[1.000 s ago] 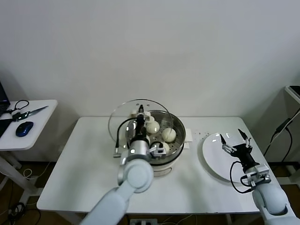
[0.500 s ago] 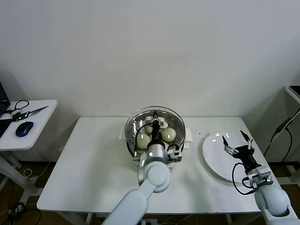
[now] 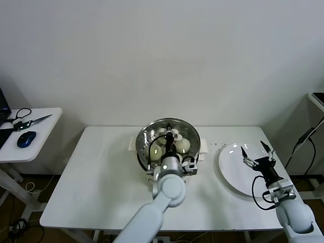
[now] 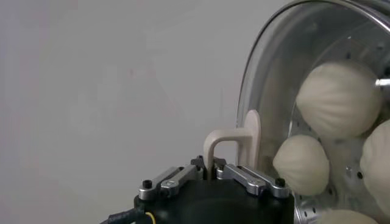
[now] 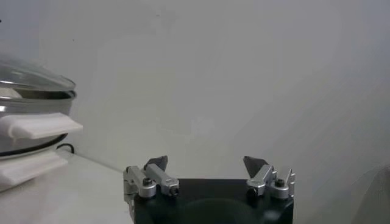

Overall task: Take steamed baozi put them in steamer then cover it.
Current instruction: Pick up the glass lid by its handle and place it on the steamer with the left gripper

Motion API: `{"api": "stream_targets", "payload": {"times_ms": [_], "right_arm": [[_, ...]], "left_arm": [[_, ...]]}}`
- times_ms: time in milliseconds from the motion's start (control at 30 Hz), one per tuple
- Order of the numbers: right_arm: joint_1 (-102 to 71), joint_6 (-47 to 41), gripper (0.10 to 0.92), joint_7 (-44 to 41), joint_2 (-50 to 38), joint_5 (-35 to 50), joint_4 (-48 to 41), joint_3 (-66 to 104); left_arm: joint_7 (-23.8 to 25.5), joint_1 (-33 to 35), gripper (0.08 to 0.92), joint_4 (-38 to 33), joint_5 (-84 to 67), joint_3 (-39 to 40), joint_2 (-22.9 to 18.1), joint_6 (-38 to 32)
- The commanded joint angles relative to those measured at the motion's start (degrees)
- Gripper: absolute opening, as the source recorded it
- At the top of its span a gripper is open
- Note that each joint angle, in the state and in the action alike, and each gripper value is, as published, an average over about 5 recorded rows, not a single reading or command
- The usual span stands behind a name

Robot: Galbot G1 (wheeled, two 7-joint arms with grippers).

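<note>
The shiny steel steamer (image 3: 143,153) stands mid-table with several cream-white baozi (image 3: 183,145) inside. A clear glass lid (image 3: 152,132) lies over it. My left gripper (image 3: 168,144) is above the pot's centre, shut on the lid's cream handle (image 4: 234,141). In the left wrist view the gripper (image 4: 211,168) grips that handle, and baozi (image 4: 338,97) show through the lid (image 4: 256,79). My right gripper (image 3: 253,150) is open and empty over the white plate (image 3: 230,174). The right wrist view shows that gripper (image 5: 206,163) with jaws wide apart, and the covered steamer (image 5: 27,100) to one side.
The flat white plate holds nothing, at the table's right. A side table at far left carries a blue mouse (image 3: 26,138) and scissors (image 3: 31,121). Cables hang at the far right (image 3: 304,139). The steamer's white side handles (image 5: 39,125) stick out.
My left gripper has carried the glass lid from the steamer's left side over the pot and lowered it onto the rim. The right arm has barely moved.
</note>
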Motion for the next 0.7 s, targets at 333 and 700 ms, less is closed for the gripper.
{"api": "stream_targets", "payload": {"times_ms": [333,700], "right_arm": [[-0.2,0.3,0.823,-0.3,-0.1,-0.4,-0.3,0.2],[-0.1,0.6,0.823,-0.6,0.1,-0.6,-0.6,0.3]], "left_arm": [[-0.7,-0.8,0.151,1.7,-1.3,0.1,-0.1,2.8],[1.7,-1.0,0.151,1.6,0.1,0.6,0.8,2.8]]}}
